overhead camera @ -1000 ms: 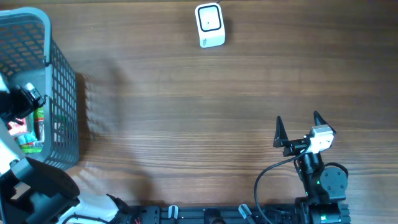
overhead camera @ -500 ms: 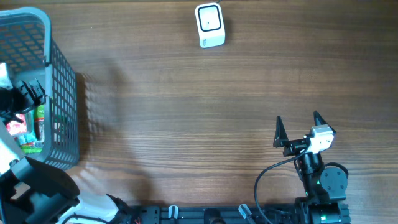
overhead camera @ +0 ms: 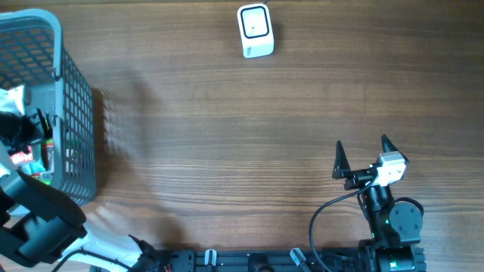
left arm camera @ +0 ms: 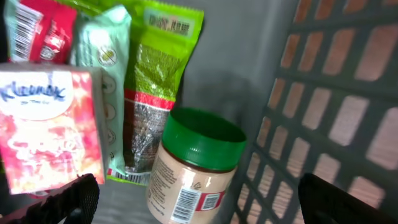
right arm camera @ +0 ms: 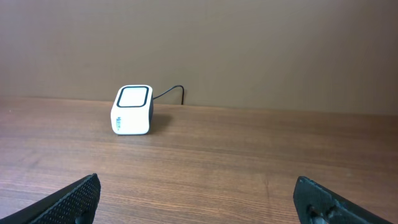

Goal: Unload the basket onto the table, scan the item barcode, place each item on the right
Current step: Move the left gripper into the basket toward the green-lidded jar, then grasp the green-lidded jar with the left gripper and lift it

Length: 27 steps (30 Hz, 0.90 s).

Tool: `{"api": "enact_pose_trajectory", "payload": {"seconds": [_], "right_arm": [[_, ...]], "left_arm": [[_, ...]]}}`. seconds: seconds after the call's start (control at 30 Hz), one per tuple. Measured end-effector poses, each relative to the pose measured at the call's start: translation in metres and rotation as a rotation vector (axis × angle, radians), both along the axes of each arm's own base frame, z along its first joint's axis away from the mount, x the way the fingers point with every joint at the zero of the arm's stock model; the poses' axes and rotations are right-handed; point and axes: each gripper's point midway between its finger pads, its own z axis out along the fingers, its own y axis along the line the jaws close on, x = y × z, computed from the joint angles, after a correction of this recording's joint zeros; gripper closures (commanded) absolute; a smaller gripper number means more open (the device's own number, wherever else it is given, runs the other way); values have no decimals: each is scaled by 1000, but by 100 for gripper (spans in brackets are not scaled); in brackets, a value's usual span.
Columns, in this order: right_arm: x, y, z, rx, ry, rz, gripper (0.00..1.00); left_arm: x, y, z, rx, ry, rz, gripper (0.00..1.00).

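- Two sets of jaws, both spread wide and gripping nothing: my left jaws hang inside the grey basket (overhead camera: 76, 113), and my right jaws sit well above the worktop (overhead camera: 227, 151).
- Nothing is picked or scanned yet, so the whole task is left.
- In the basket lie a green-lidded jar (left arm camera: 198, 165), a tissue pack (left arm camera: 46, 124) and a green pouch (left arm camera: 158, 74).
- The white scanner (overhead camera: 255, 31) stands well apart, at the far edge.
- The jar's barcode shows, but its base is cut off.

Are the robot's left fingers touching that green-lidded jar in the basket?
Apart. The left wrist view shows the open fingers on either side of the jar, with grey basket showing in the gap on each side.
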Motion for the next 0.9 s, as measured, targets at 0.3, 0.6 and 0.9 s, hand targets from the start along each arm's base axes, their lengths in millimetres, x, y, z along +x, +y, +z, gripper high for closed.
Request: {"api": "enact_pose_trajectory", "payload": {"seconds": [0.3, 0.6, 0.9], "right_arm": [[0, 0, 0, 0, 0, 0, 0], [0, 0, 0, 0, 0, 0, 1], [0, 0, 0, 0, 0, 0, 0]], "left_arm": [[-9, -6, -40, -42, 52, -54, 0], [-17, -13, -75, -67, 78, -59, 0], [-1, -20, -75, -127, -27, -61, 14]]}}
